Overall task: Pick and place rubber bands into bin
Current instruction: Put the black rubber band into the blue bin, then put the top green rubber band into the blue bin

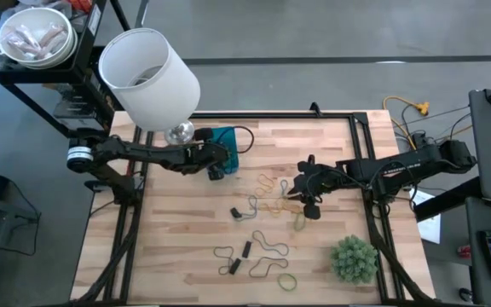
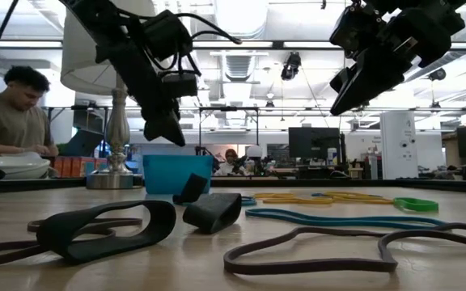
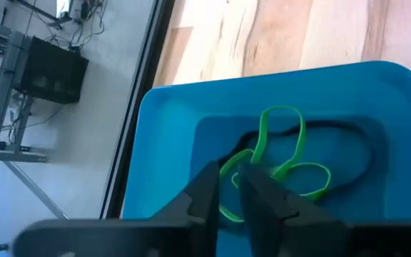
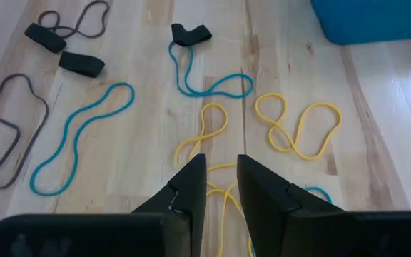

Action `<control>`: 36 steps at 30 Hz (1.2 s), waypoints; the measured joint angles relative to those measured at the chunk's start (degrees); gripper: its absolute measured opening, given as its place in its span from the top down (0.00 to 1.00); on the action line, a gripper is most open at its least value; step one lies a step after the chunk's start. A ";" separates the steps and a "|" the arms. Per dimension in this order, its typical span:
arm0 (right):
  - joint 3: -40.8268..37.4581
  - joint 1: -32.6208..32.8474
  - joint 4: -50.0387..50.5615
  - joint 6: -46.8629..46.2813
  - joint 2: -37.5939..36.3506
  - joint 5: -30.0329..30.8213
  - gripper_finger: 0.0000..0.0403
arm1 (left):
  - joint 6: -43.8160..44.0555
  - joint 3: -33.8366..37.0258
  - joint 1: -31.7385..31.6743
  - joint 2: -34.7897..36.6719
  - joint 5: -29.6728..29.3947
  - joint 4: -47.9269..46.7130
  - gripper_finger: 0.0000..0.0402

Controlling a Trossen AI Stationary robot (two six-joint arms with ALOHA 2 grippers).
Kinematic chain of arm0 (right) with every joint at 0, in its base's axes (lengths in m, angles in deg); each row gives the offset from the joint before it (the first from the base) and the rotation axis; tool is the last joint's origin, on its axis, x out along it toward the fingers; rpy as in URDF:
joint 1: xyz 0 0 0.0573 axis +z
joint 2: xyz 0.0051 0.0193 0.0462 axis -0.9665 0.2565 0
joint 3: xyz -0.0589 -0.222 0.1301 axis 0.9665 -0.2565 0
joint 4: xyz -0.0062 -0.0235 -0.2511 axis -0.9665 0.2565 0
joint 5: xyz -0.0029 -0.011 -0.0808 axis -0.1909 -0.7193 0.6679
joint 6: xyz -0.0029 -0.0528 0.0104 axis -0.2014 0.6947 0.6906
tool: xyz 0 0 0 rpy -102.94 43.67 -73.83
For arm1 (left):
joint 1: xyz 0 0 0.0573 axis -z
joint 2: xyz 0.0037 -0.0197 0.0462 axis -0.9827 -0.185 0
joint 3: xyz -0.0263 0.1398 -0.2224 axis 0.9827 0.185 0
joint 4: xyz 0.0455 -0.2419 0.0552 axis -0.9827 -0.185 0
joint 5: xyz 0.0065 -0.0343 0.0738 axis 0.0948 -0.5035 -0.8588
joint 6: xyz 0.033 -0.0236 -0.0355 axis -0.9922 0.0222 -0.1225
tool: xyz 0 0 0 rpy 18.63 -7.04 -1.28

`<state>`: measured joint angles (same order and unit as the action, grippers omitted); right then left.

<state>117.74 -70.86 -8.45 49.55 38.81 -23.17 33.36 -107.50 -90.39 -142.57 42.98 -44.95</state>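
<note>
One bin point(image 1: 226, 141), two grippers

I could read no text, label, brand or number anywhere in my four views. The right arm point(image 1: 399, 168) carried faint pale marks along its side, near the edge of the desk point(image 1: 186, 247), but they were too small for me to make out. Screens in the room behind the desk showed nothing legible either.

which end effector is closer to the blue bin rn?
Left. The left end effector hangs directly over the blue bin, where a green rubber band already lies. The right end effector hovers over the yellow rubber bands mid-table, well clear of the bin.
</note>
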 joint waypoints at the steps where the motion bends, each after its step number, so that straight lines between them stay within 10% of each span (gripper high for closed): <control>1: -0.05 0.00 -0.01 0.01 0.00 0.02 0.82 | 0.00 0.00 0.00 0.00 -0.01 0.01 0.87; 29: -9.28 -0.52 -7.20 -0.22 0.02 7.43 0.85 | 11.79 -0.02 10.70 0.24 0.68 -6.13 0.77; 36: -10.64 -0.20 -2.53 -0.73 0.02 -1.55 0.84 | 12.09 -0.02 11.17 0.24 0.66 -6.88 0.77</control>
<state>107.10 -71.06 -10.98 48.82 38.83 -24.72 45.45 -107.52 -79.22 -142.33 43.63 -51.82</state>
